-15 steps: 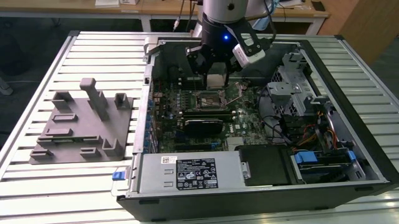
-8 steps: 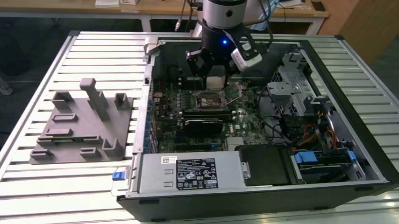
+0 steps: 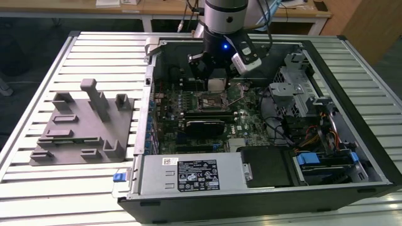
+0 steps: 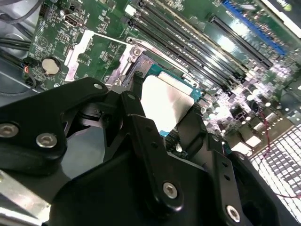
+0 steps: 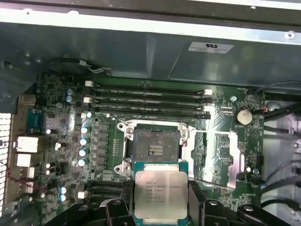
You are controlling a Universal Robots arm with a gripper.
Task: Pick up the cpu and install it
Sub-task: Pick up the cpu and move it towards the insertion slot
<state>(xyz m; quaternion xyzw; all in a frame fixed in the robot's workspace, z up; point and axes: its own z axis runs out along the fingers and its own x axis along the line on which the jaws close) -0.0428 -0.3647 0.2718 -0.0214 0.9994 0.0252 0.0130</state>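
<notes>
In the exterior view, I see the gripper [image 3: 217,83] down inside the open computer case [image 3: 351,155], clamped on the cpu [image 3: 217,85] over the green motherboard [image 3: 251,125]. The grey moulded tray [image 3: 82,127] sits well apart on the slatted table [image 3: 37,188], at the exterior view's left. The power supply label [image 3: 197,174] carries print too small to read.

In the second wrist view, black fingers [image 4: 141,136] pinch the chip's silvery top [image 4: 167,103] from both sides.

In the first wrist view, the cpu hangs between the fingers [image 5: 195,200], not seated, just beside the bare dark socket [image 5: 156,146]. Its printed lines are illegible to me, as is the white sticker [image 5: 210,47] on the case wall.
</notes>
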